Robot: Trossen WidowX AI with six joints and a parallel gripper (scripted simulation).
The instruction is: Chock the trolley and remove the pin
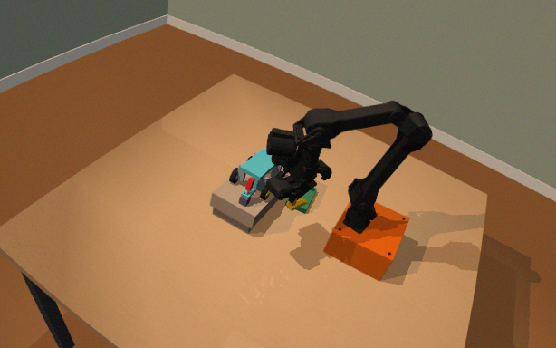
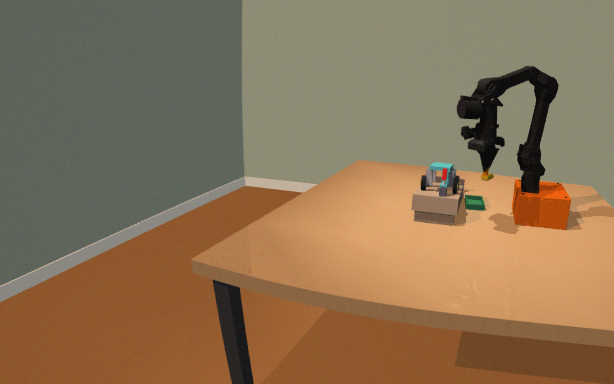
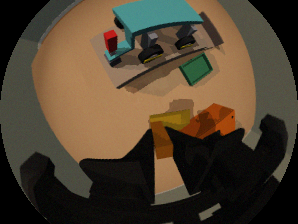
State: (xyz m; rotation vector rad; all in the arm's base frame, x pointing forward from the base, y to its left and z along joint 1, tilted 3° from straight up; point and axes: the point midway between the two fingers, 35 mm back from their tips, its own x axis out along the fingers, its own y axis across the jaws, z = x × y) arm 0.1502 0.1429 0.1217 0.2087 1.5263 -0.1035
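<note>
The teal trolley point(image 1: 258, 164) point(image 2: 441, 166) point(image 3: 155, 17) stands on the grey-brown ramp point(image 1: 228, 195) point(image 2: 434, 202). The red-headed stop pin point(image 1: 249, 184) point(image 2: 444, 174) point(image 3: 111, 41) stands upright at the trolley's end. My gripper point(image 2: 486, 170) point(image 3: 157, 131) is shut on the orange handle of the yellow chock point(image 1: 296, 204) point(image 2: 486, 176) point(image 3: 175, 118). The chock hangs in the air beside the ramp, clear of the trolley's wheels; its black rubber base cannot be made out. The green tray point(image 1: 311, 195) point(image 2: 475, 203) point(image 3: 196, 70) lies on the table beside the ramp and looks empty.
The orange block point(image 1: 362, 242) point(image 2: 541, 205) point(image 3: 220, 120) under the arm's base stands on the table point(image 1: 158, 254) point(image 2: 350, 260). The wrist view shows the trolley's two near wheels. The ramp's side edge faces the tray.
</note>
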